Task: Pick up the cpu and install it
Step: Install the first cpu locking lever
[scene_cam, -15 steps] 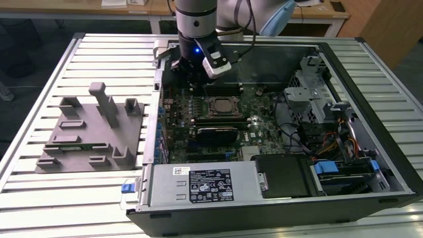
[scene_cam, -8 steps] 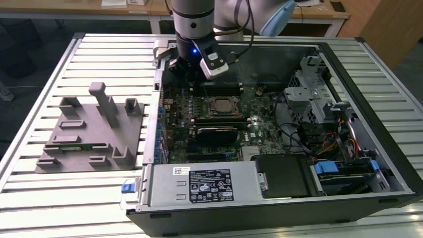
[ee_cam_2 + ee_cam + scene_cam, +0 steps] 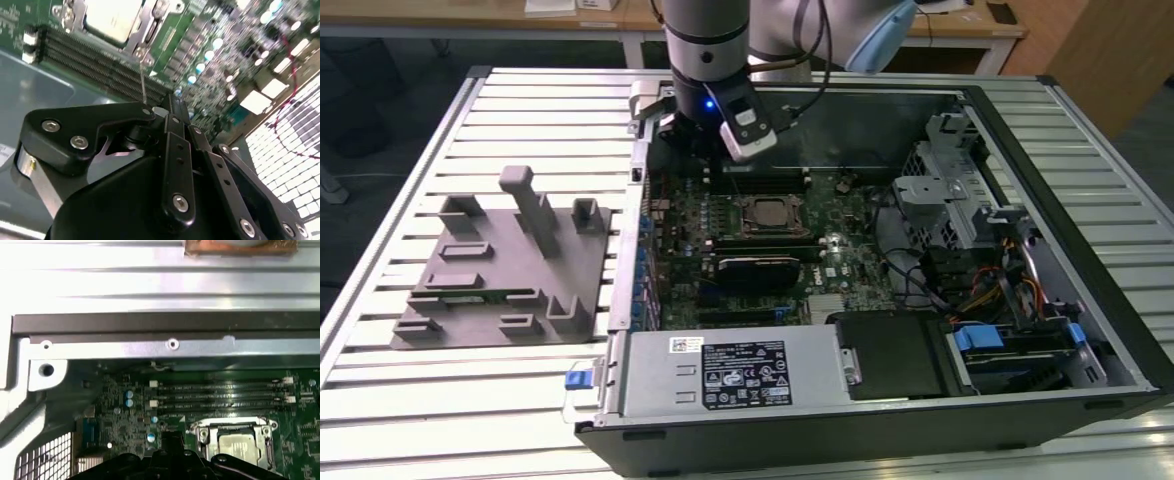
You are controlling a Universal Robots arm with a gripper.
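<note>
Upper middle of the exterior view, the robot arm (image 3: 707, 50) reaches down into an open computer case (image 3: 1107, 330) lying on a slatted metal table (image 3: 400, 400). Its gripper (image 3: 162, 106) hangs over the motherboard (image 3: 847, 265), fingers pressed together with nothing visibly between them. Near the centre of the exterior view, the cpu (image 3: 766, 212) sits in its socket (image 3: 202, 432), silvery top up, apart from the gripper. In the second wrist view a thin metal lever (image 3: 142, 75) runs from the socket's frame to the fingertips; whether they touch it I cannot tell. 4 memory slots (image 3: 225, 396) lie between cpu and case wall. At the exterior view's left stands a grey fixture tray (image 3: 494, 290).
</note>
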